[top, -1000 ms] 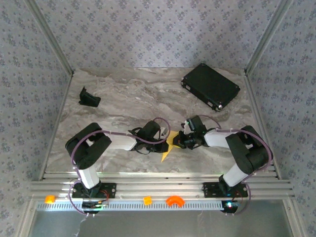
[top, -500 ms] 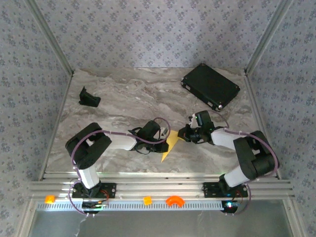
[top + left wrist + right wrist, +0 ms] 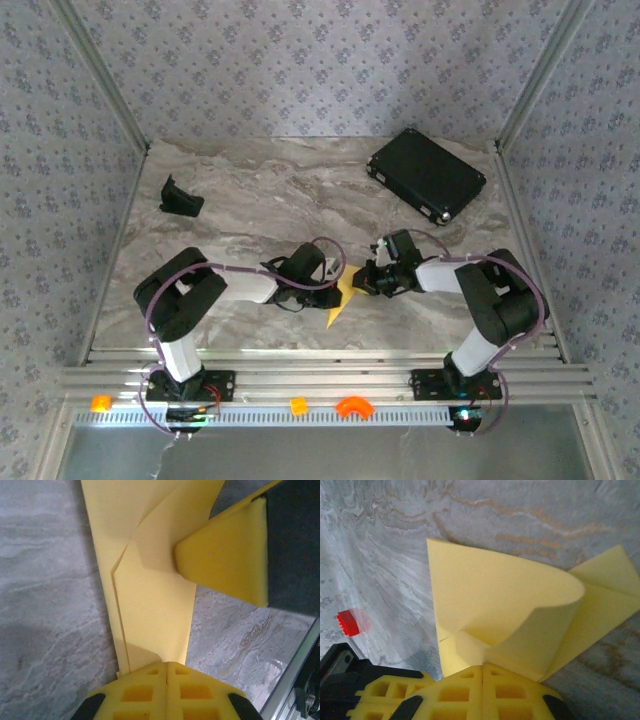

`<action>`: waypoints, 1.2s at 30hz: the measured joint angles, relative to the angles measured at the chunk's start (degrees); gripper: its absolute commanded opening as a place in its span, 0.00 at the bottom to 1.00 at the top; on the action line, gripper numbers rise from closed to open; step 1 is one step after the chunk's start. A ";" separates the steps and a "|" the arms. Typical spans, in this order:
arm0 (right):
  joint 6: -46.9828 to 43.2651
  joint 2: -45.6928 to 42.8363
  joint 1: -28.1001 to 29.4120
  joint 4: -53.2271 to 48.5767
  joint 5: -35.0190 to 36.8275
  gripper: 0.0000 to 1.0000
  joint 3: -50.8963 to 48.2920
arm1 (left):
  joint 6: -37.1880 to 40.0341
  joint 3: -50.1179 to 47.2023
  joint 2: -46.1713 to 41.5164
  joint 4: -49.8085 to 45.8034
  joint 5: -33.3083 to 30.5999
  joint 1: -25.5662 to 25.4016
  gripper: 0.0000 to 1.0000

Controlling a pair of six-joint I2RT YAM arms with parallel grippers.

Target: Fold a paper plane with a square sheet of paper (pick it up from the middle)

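With the left jaws pinching the thin pale-yellow paper sheet (image 3: 343, 298), the right jaws, pinching its curled flap (image 3: 510, 597), return toward 9 o'clock, apparently laying a fold.

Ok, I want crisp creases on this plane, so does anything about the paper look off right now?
Yes. In the right wrist view, one flap of the sheet of paper bulges up in a rounded curl instead of lying creased flat, just ahead of the shut right gripper.
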 measured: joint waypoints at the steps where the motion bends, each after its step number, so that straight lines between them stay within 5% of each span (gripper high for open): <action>1: -0.17 0.33 -0.76 0.00 -0.50 0.03 0.22 | 0.00 0.07 0.04 0.00 0.07 0.00 0.00; 19: -1.31 0.46 -11.23 -2.16 0.37 0.03 2.25 | 0.11 0.07 0.13 0.09 0.13 0.02 0.00; 27: -1.46 -5.73 -7.32 -2.89 1.05 0.06 3.19 | 0.11 0.11 0.07 0.02 0.09 0.00 0.00; 32: -1.05 -1.11 -2.40 -1.27 1.05 0.06 3.58 | 0.09 0.15 0.09 0.00 0.11 0.00 0.00; 36: -0.83 3.69 -3.93 0.15 -0.66 0.05 3.69 | 0.11 0.26 0.09 -0.20 0.15 0.00 0.00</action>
